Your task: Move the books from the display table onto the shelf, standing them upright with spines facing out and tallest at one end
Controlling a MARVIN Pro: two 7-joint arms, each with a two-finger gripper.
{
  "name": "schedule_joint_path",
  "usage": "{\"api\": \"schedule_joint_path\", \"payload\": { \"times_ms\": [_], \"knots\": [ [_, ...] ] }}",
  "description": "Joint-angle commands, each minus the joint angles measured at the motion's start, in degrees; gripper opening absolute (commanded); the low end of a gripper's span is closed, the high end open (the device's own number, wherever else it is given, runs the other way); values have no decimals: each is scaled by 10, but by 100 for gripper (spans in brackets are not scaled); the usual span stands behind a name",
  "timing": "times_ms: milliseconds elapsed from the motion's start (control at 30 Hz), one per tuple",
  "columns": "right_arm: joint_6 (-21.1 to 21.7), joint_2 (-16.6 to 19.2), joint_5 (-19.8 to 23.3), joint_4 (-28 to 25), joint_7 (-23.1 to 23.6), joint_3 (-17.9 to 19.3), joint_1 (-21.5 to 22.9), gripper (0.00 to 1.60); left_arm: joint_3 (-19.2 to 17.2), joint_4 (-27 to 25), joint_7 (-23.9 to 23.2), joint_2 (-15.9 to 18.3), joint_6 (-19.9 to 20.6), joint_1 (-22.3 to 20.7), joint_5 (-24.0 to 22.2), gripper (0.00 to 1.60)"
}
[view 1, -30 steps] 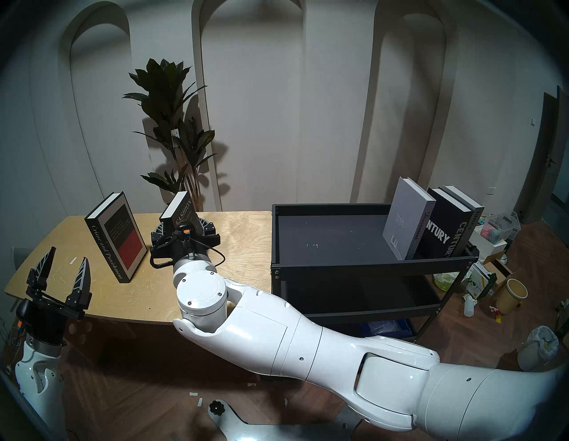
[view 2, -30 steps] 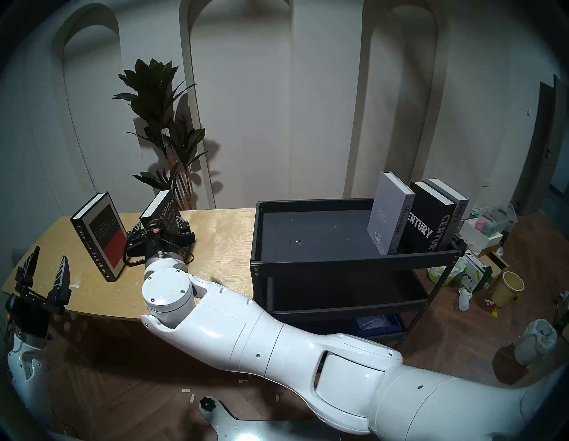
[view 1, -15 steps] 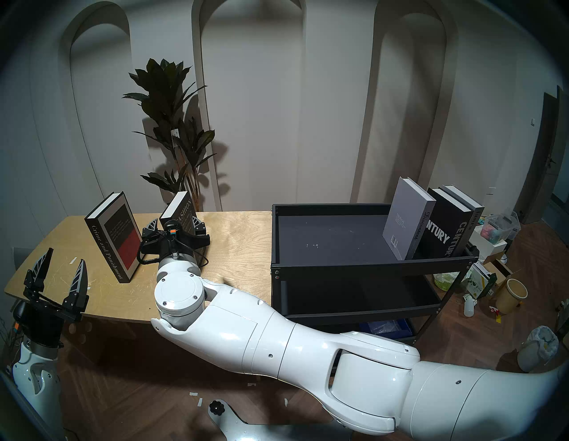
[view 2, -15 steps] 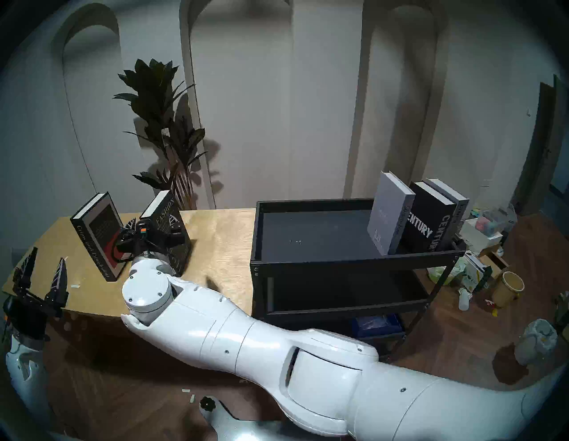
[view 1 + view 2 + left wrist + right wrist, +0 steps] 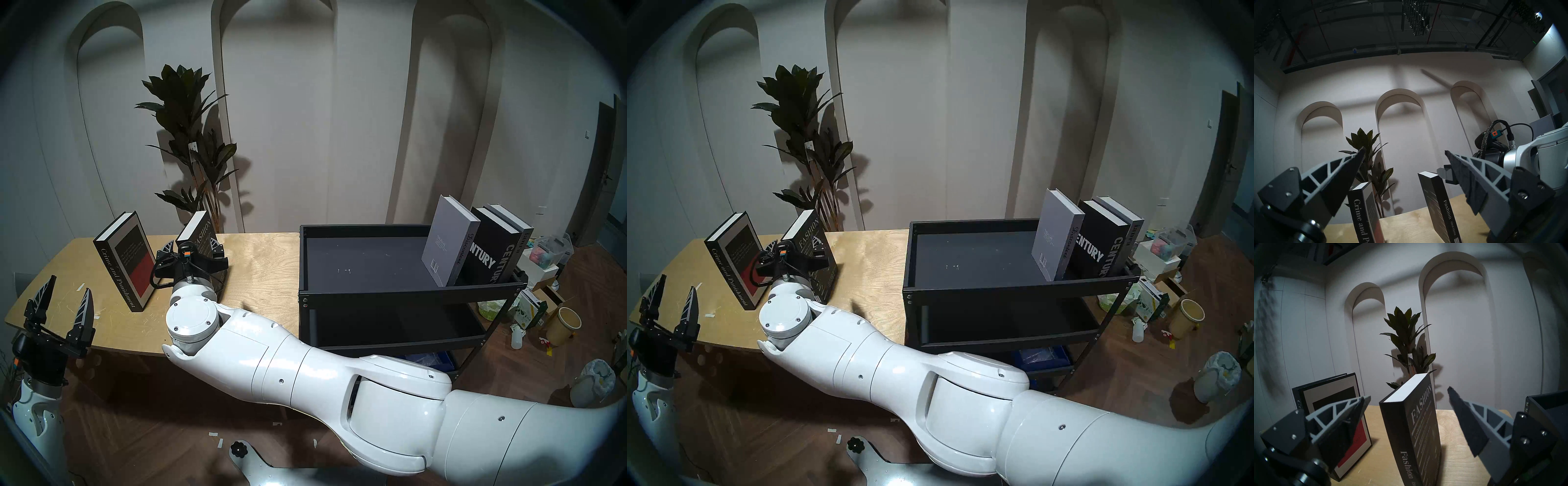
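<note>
Two books stand upright on the display table (image 5: 268,258): Crime and Punishment (image 5: 127,261) on the left and the black Fashion book (image 5: 1415,429) to its right. My right gripper (image 5: 1409,393) is open, one finger on each side of the Fashion book with a gap on both sides. On the shelf (image 5: 407,291), at its right end, stand grey Discontent (image 5: 448,237), black Century (image 5: 488,253) and a grey book (image 5: 524,236). My left gripper (image 5: 70,283) is open and empty over the table's near left edge, fingers pointing up.
A tall potted plant (image 5: 193,142) stands behind the table, just beyond the Fashion book. The cart has lower tiers with a blue item at the bottom. The floor at the right holds a yellow bucket (image 5: 565,325), boxes, bottles and a white bin (image 5: 593,383).
My right arm has swung left and forward, bringing its open fingers from the Fashion book's right side to either side of it. The left gripper has hardly moved.
</note>
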Motion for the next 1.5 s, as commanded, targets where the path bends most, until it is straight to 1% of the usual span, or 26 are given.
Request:
{"api": "schedule_joint_path", "payload": {
  "times_ms": [0, 433, 633, 1033, 1067, 1467],
  "knots": [
    [-12, -17, 9, 2, 14, -5, 36, 160, -9, -1, 0, 2, -2, -1, -5, 160],
    [-9, -17, 38, 26, 37, -19, 67, 160, -16, 15, -4, 8, 1, -8, -13, 160],
    [-6, -17, 48, 39, 45, -24, 73, 160, -20, 27, -4, 11, 2, -11, -15, 160],
    [-3, -17, 71, 69, 63, -42, 81, 160, -23, 69, 3, 25, 6, -27, -20, 160],
    [-2, -17, 75, 73, 67, -46, 82, 160, -23, 79, 5, 30, 7, -32, -21, 160],
    [3, -17, 93, 79, 81, -62, 86, 160, -29, 118, 15, 48, 17, -49, -25, 160]
  ]
}}
